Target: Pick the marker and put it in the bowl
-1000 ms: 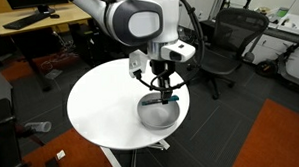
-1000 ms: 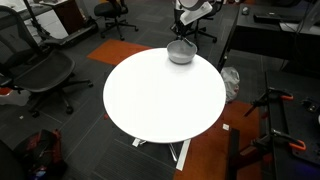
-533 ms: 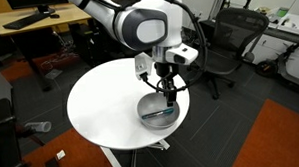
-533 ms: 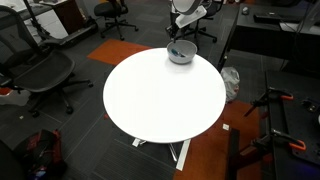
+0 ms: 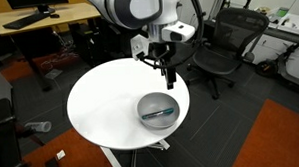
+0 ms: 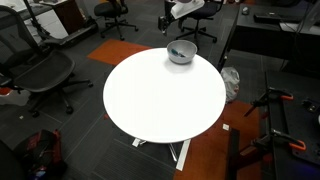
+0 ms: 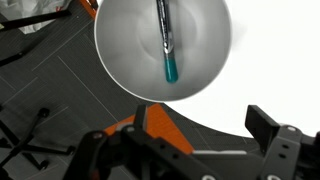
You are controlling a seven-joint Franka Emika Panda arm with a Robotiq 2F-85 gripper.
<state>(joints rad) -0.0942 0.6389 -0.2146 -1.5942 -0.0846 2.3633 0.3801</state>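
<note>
The marker (image 7: 166,45), dark with a teal end, lies inside the light-grey bowl (image 7: 118,45) in the wrist view. An exterior view also shows the marker (image 5: 161,112) resting in the bowl (image 5: 145,106), near the edge of the round white table (image 5: 100,105). My gripper (image 5: 165,73) hangs open well above the bowl, holding nothing. In the wrist view the gripper (image 7: 200,114) has its jaws spread wide over the table rim, with nothing between them. In an exterior view the bowl (image 6: 181,52) sits at the table's far edge below the arm.
Black office chairs (image 5: 226,46) stand close behind the table, and another chair (image 6: 45,75) is beside it. A wooden desk (image 5: 37,22) is at the back. Orange carpet (image 5: 282,139) and dark floor surround the table (image 6: 160,95).
The gripper has opened and let go of the marker, which now lies in the bowl. The arm has risen away from the bowl.
</note>
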